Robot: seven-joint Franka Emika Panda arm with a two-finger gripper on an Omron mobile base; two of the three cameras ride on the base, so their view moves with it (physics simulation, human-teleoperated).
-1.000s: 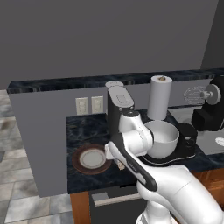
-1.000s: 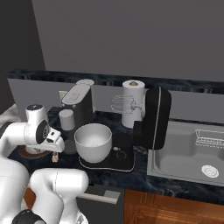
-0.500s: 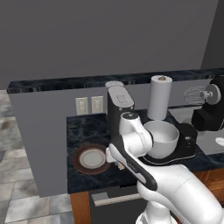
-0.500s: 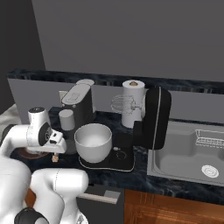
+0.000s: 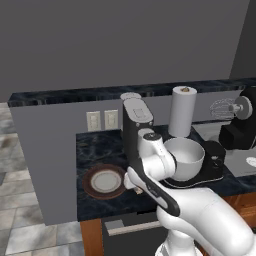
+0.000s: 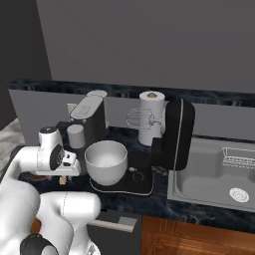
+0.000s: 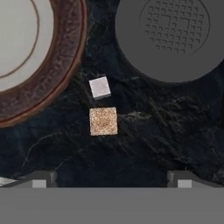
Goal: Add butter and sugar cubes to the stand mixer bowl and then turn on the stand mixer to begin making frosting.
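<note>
1. While it hangs over the dark marbled tabletop [image 7: 153, 131], the two-finger hand [image 7: 111, 177] has its fingers spread wide, and the dark tips at the bottom of the hand view stand far apart with nothing between them.
2. It holds nothing and touches nothing.
3. Two tiny sugar cubes lie on the tabletop ahead of the hand: a whitish sugar cube [image 7: 99, 87] and a tan speckled sugar cube [image 7: 103, 121], close together but not touching.
4. Both cubes sit between the flat white plate with a brown rim [image 7: 57, 65] and a round dark grey textured disc [image 7: 173, 35], just off the plate's rim.
5. From the right base view, the hand [image 6: 63, 175] points down at the tabletop, to the left of the large off-white stand mixer bowl [image 6: 106, 160].
6. That bowl stands on the flat base of the black stand mixer [image 6: 174, 132], whose head is tilted up with its silver wire whisk [image 6: 139, 119] clear of the bowl.
7. Behind the bowl stand a tall dark grey coffee machine [image 6: 88, 115] and a white paper towel roll [image 6: 151, 115].
8. I cannot make out the butter.
</note>
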